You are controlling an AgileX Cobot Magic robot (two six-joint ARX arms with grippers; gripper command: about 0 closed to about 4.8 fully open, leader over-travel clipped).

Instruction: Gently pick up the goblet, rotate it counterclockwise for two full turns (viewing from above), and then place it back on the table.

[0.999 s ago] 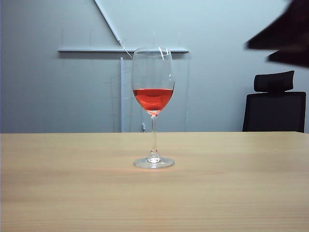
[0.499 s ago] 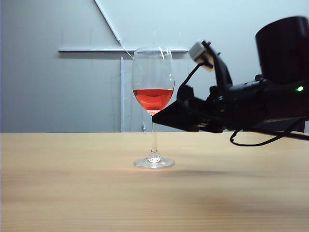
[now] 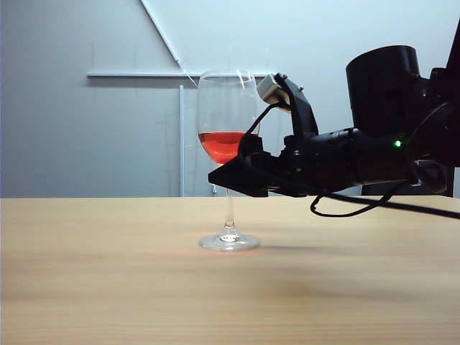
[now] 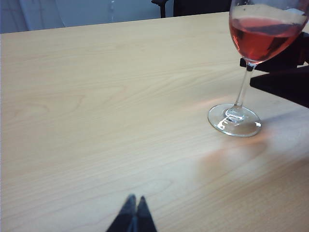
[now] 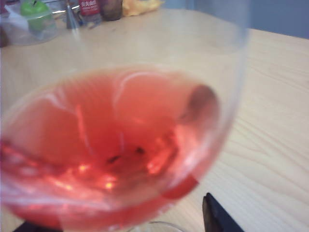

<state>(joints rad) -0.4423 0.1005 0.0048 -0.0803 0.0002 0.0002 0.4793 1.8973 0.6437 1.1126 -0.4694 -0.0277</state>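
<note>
Exterior view: the goblet (image 3: pixel 228 159) stands upright on the table (image 3: pixel 108 273), near the middle of its width and closer to the far edge than to the near one. Its round foot rests flat on the wood, and red liquid fills the lower part of the bowl.

The right arm reaches in level from the right edge of the table. The right gripper (image 3: pixel 231 175) sits at the height of the bowl's base and the top of the stem, its dark fingers overlapping the glass there. The jaws stand spread wide, one finger to either side of the glass; the pictures do not show any contact, and the foot is still down on the table.

Right wrist view: the goblet (image 5: pixel 116 145) fills most of the picture, blurred by closeness, with the liquid seen through the bowl wall. One dark fingertip (image 5: pixel 217 217) shows beside the bowl, clear of the glass. A few small items stand blurred at a far corner of the table (image 5: pixel 270 121); they cannot be identified.

Left wrist view: the left gripper (image 4: pixel 133 216) hovers above bare table (image 4: pixel 96 96), well apart from the goblet (image 4: pixel 246 72). Its two dark fingertips lie pressed together, with nothing between them. Behind the stem, the dark fingers of the right gripper (image 4: pixel 285 72) are visible.
</note>
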